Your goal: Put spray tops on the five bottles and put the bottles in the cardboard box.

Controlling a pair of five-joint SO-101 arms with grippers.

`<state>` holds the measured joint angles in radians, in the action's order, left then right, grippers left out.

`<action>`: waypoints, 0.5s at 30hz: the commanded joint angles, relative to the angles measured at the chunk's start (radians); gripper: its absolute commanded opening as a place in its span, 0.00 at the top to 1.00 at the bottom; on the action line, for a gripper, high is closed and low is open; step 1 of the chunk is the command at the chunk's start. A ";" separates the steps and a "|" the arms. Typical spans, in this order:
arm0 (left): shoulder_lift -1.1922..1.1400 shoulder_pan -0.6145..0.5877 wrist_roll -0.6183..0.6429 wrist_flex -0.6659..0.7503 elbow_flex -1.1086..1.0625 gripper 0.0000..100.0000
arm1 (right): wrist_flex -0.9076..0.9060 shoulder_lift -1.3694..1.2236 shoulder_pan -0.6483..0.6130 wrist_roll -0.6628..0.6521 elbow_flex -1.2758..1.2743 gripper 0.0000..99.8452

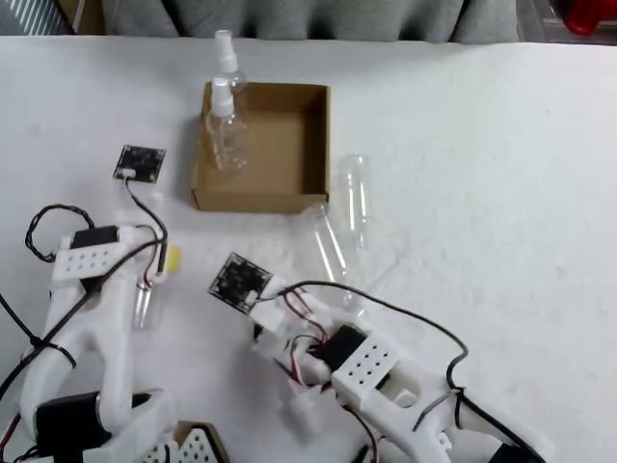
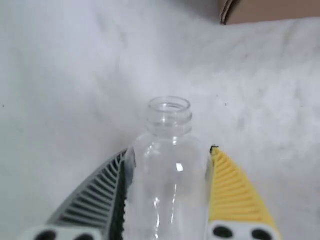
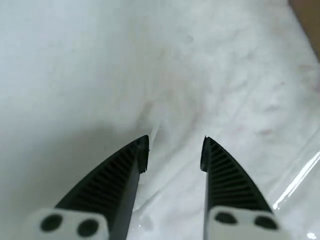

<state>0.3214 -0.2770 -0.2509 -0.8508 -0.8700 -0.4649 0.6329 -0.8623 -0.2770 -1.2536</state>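
From above, the cardboard box (image 1: 253, 199) sits toward the far side of the table (image 1: 501, 174). A capped bottle (image 1: 224, 130) stands inside it at the left, with its spray top (image 1: 221, 89) on. A second capped bottle (image 1: 228, 60) stands at the box's far edge, inside or just behind, I cannot tell. One bare bottle (image 1: 355, 193) and another bare bottle (image 1: 326, 241) lie on the table just right of the box. The held bottle (image 1: 143, 304) is at the left arm, near the front left and apart from the box.

On the left wrist, the left gripper (image 2: 170, 151) is clamped on the held bottle's body, grey finger one side, yellow the other. The threaded neck is bare and free beyond the fingertips.

On the right wrist, the right gripper (image 3: 173, 150) is partly open with nothing between its fingers, low over the table.

The step in hand looks like capping this bottle. The right gripper should take a spray top by its head, line the tube up straight over the neck and press down squarely. The left one should hold firm low on the body, leaving the threads clear.
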 commanded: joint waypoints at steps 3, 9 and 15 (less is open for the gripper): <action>0.004 0.031 -0.011 0.029 0.011 0.98 | 0.128 -0.001 0.051 0.008 -0.043 0.86; 0.008 0.050 -0.011 0.025 0.006 0.98 | 0.191 -0.001 0.096 0.002 -0.060 0.86; 0.008 0.050 0.011 0.025 0.006 0.98 | 0.208 -0.001 0.099 0.009 -0.060 0.86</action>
<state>0.3214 -0.2386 -0.2509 -0.8431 -0.8700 -0.2762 0.6329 -0.7718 -0.2770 -1.3226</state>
